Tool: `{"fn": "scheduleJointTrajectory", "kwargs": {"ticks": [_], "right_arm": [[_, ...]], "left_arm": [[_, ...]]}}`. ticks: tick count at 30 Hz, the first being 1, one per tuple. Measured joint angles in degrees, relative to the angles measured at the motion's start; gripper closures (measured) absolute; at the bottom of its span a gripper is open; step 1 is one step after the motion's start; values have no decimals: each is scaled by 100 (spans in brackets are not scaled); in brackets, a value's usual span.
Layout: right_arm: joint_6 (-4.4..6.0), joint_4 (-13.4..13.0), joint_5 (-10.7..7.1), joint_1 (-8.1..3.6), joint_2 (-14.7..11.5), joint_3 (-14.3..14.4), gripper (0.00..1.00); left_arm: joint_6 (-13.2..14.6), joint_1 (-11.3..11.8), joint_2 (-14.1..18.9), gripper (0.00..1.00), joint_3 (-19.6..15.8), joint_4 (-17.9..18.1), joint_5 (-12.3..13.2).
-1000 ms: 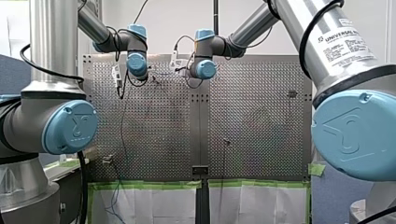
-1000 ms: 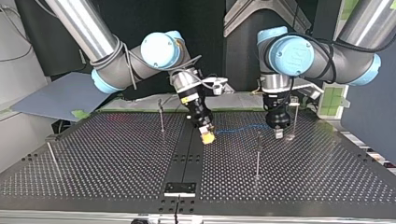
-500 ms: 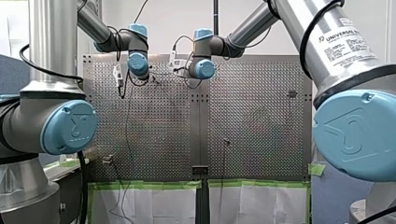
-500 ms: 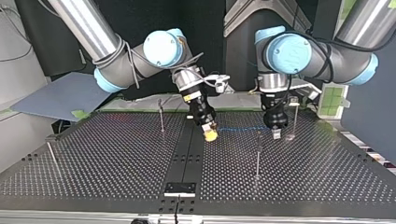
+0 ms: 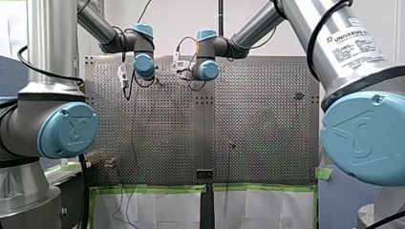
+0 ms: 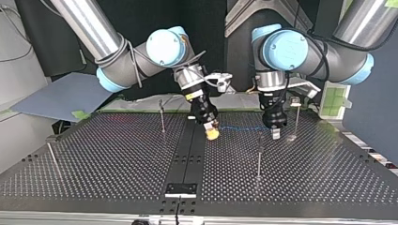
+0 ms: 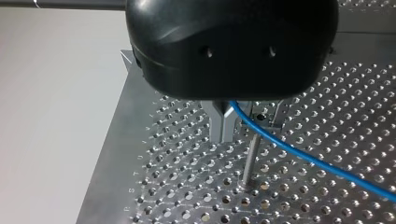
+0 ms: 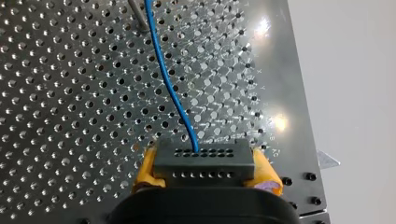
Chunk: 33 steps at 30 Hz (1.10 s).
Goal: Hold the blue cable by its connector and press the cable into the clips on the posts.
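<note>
Front view: shows my left arm [image 5: 114,40] and my right arm [image 5: 248,31] reaching to the far end of the perforated table [image 5: 258,119], wrists close together. Hides both sets of fingers behind the blue wrist joints, so tells nothing of either grip.

Top view: shows my right gripper [image 6: 212,134], tilted and tipped with yellow pads [image 6: 213,136], and my left gripper [image 6: 275,134], pointing straight down. Sets the two apart, both low over the plate. Shows the blue cable [image 6: 239,127] as a thin line stretched from the pads across to the left fingers. Puts a post [image 6: 259,157] just beside those fingers on the camera's side, and a second post [image 6: 295,119] just beside them on the outer side.

Left wrist view: shows the metal fingers [image 7: 223,126] closed together. Finds the cable coming out from under the black body close against one finger, then slanting away to the right, over the holes. Has a slim post [image 7: 251,158] standing to the right of the fingers, with the cable crossing its upper end. Cannot tell whether the cable is caught on it.

Right wrist view: shows the pads closed tight on both sides of the dark grey connector [image 8: 203,161]. Has the cable leaving the connector's face and running straight ahead of the fingers to a far post [image 8: 134,10].
</note>
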Motion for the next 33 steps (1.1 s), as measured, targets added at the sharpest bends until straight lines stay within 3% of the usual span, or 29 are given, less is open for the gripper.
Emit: {"fn": "scheduleJointTrajectory", "kwargs": {"ticks": [9,22,33], "right_arm": [[12,31,61,4,-3,38,100],[21,123,70,29,-44,49,100],[66,153,70,76,-75,50,100]], "left_arm": [[-130,-42,-1,100,-2,-15,-186],[-645,-299,-1,100,-74,-582,-329],[-805,-519,-1,100,-115,-870,-472]]}}
